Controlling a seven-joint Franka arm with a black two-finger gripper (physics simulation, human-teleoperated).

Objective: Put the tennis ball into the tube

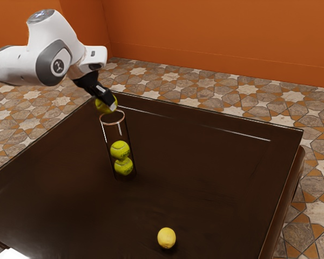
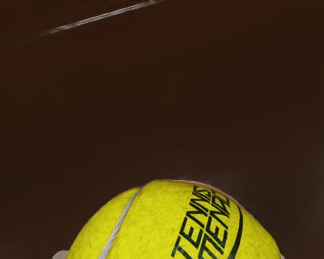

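Fuzz covers the round yellow ball [image 2: 151,226], which I hold pinched in my gripper [image 1: 106,104] near the open top of the clear, cylindrical tube [image 1: 119,131]; inside, two balls [image 1: 120,149] are stacked.

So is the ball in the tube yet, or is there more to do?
Nearly! The picking up is done: the hand has the ball gripped, up off the table. Right now it's just above the open top of the tube. Two other balls are already inside. What's left is to line it up, let go, and have it drop in on top of them.
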